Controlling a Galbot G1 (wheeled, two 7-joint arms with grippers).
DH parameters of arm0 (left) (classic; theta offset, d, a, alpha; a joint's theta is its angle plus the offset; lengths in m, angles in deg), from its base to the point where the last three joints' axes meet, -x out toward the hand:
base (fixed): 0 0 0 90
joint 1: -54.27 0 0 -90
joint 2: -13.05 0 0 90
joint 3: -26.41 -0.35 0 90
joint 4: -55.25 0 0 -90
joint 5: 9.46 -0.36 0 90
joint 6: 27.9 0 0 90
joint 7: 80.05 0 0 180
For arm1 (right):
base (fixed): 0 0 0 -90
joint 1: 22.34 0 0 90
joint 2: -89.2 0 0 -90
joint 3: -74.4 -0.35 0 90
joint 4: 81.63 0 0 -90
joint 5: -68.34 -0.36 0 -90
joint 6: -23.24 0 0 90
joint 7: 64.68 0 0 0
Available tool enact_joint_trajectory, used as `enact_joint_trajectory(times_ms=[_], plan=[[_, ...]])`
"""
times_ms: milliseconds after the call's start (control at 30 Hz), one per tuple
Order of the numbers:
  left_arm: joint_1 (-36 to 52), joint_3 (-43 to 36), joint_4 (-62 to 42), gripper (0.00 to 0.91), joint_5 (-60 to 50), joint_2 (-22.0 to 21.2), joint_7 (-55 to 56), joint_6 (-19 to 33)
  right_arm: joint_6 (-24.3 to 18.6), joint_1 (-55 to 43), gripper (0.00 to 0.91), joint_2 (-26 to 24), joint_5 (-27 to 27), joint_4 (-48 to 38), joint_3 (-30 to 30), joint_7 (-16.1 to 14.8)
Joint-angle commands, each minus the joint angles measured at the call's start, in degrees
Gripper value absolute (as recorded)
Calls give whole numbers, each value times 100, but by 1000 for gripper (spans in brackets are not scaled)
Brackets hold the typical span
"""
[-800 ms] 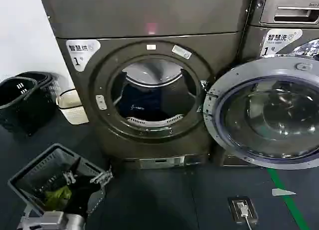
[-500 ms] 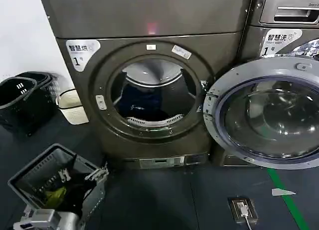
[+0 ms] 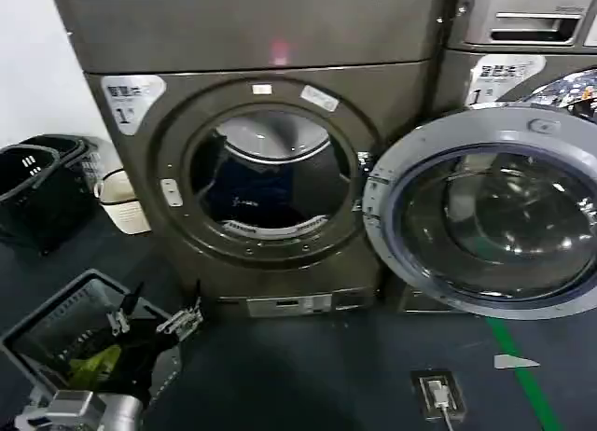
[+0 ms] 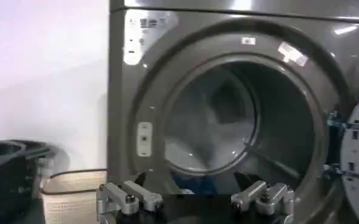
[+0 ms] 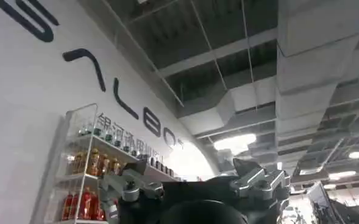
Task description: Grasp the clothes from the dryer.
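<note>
My left tool point(image 3: 154, 317), fingers spread, hovers low before the dryer point(image 3: 252, 142) labelled "1"; dark clothes point(image 3: 247, 193) lie inside its drum. My right tool point(image 5: 194, 185), also spread, points ceilingward.

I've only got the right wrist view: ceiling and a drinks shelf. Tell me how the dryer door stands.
Observer: The dryer is open; its glass door is swung out to the robot's right.
Operator: Now find me the clothes.
Observer: The clothes lie dark blue inside the drum, low in the porthole.
Operator: Report the left tool.
Observer: The left tool is open, low in front of the dryer, over a grey basket, well short of the clothes.
</note>
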Motion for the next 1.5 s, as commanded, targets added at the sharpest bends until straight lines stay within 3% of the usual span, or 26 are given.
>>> enact_joint_trajectory(times_ms=[33,333,467,800,1233,1500], plan=[[20,5,-17,907,-10,-15,-14,6,57,10,907,-1,-17,-11,-30,0],[39,-84,-36,907,-120,-53,-19,10,24,-10,907,11,-29,-22,-50,-28],[49,-94,-52,907,-144,-57,-27,12,-255,-9,907,10,-119,-19,-31,-77],[108,-113,-64,907,-462,-54,-126,259,-556,-16,907,53,-303,57,-51,-444],[84,-222,-130,907,-525,22,-212,230,-434,102,907,92,-514,94,-233,-459],[56,-266,-100,907,-625,24,-199,-18,-369,107,907,87,-382,2,-320,-351]])
